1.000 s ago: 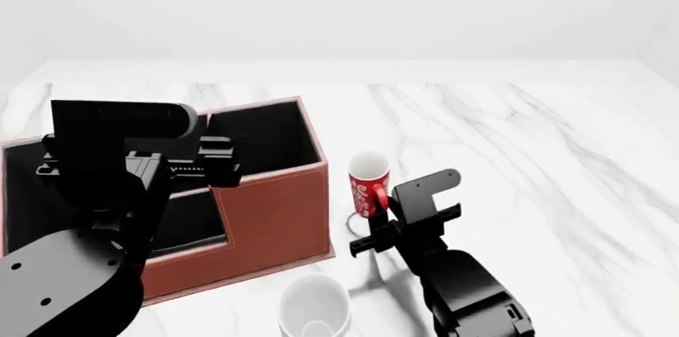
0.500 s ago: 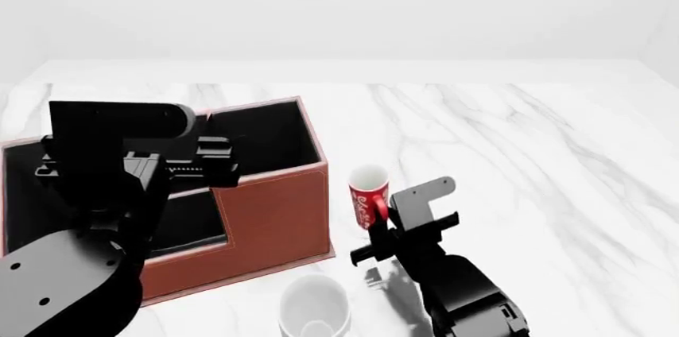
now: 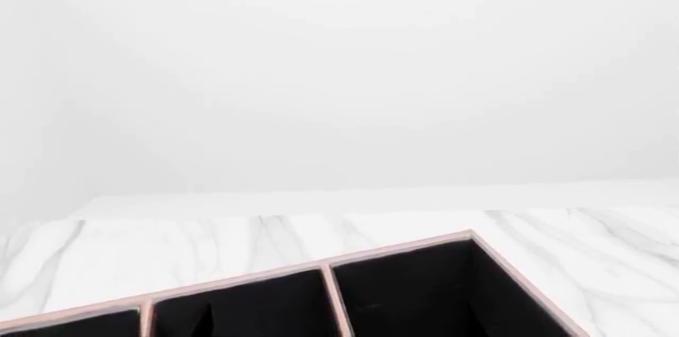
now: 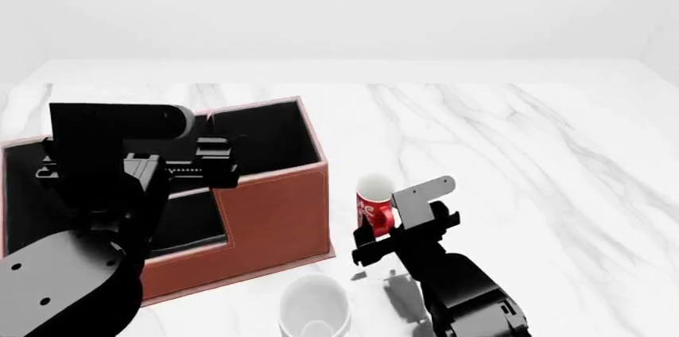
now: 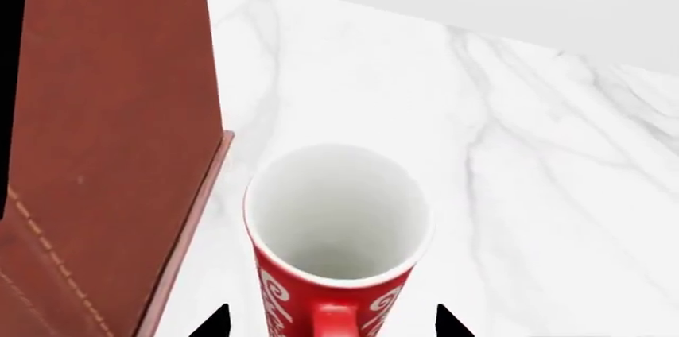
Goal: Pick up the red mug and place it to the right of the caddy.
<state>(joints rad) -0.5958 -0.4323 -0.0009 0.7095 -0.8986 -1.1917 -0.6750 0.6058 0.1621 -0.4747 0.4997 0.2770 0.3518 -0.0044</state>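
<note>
Marble table (image 4: 510, 138), red mug (image 4: 374, 203) in right gripper (image 4: 387, 235), beside caddy (image 4: 270, 214)

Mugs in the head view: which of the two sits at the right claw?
The red mug, with white swirls, beside the caddy; the right claw straddles it. The plain white mug stands apart, nearer the camera.
</note>
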